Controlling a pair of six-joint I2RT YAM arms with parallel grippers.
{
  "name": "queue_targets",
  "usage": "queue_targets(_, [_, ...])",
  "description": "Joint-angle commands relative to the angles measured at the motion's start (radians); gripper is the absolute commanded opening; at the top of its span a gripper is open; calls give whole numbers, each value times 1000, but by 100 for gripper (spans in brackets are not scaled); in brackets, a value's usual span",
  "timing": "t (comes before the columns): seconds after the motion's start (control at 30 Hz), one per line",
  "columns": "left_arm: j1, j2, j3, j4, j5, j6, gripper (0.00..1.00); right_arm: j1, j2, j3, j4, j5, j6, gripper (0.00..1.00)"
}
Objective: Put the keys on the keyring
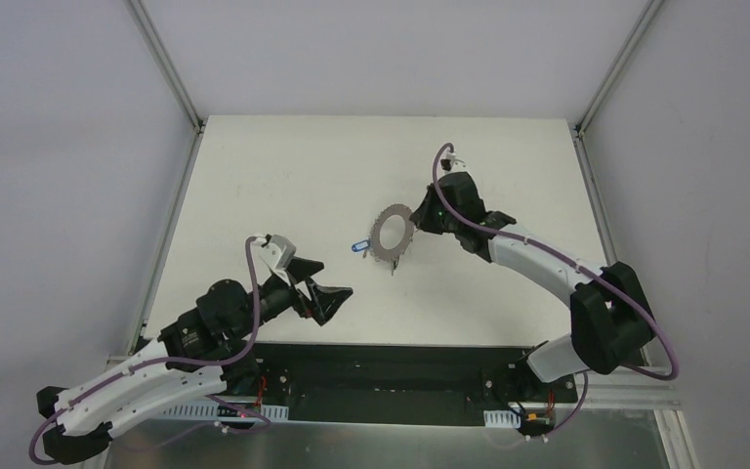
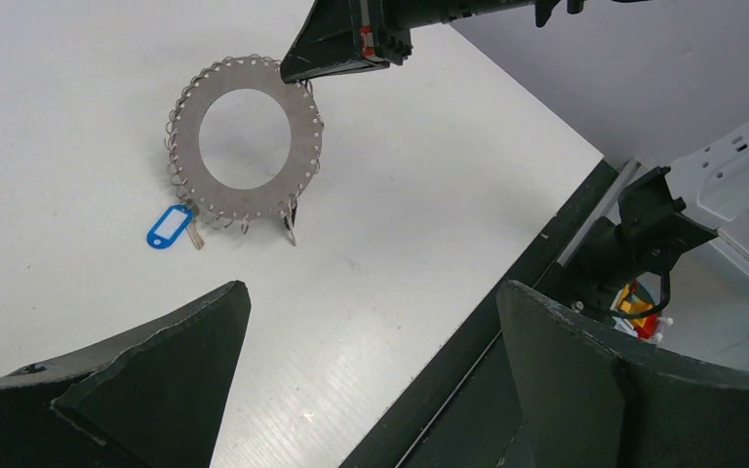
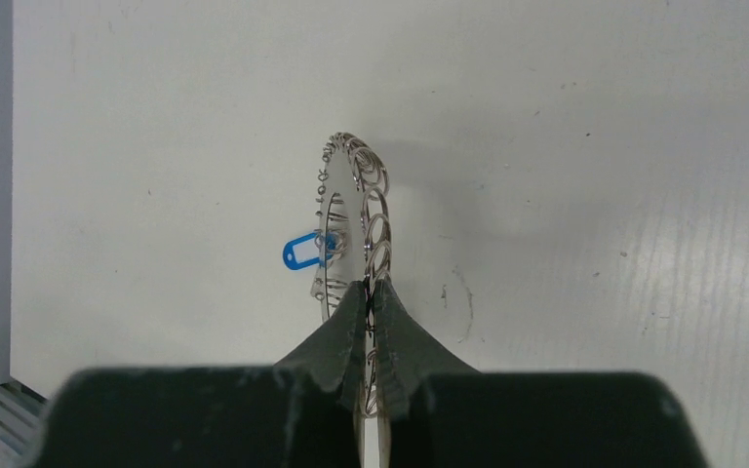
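The keyring (image 1: 379,237) is a flat grey ring fringed with wire loops, mid-table. My right gripper (image 1: 422,221) is shut on its right edge. In the right wrist view the ring (image 3: 324,210) is edge-on between my closed fingertips (image 3: 351,310). A blue-tagged key (image 1: 356,246) lies at the ring's left rim, touching the loops, and shows in the left wrist view (image 2: 166,227) and the right wrist view (image 3: 299,252). Another small silver key (image 2: 291,226) hangs at the ring's (image 2: 246,200) lower edge. My left gripper (image 1: 337,293) is open and empty, near the front edge.
The black base rail (image 1: 391,366) runs along the table's near edge, with wiring (image 2: 644,302) beside it. Grey walls and metal frame posts (image 1: 171,68) enclose the white table (image 1: 283,166).
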Motion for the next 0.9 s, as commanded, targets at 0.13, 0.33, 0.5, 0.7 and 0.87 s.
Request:
queue_targets(0.13, [-6, 97, 12, 65, -74, 13, 99, -34, -28, -31, 87, 34, 32, 11])
queue_targets(0.33, [-6, 154, 39, 60, -108, 32, 99, -34, -102, -23, -15, 85, 25, 53])
queue_targets(0.5, [-6, 186, 49, 55, -217, 17, 99, -32, -177, -16, -98, 91, 17, 72])
queue_targets(0.7, [-5, 277, 168, -62, -441, 11, 99, -8, -232, 37, -221, 192, 91, 99])
queue_targets(0.87, [-6, 360, 256, -150, -540, 20, 99, 84, -242, 107, -357, 545, 113, 99])
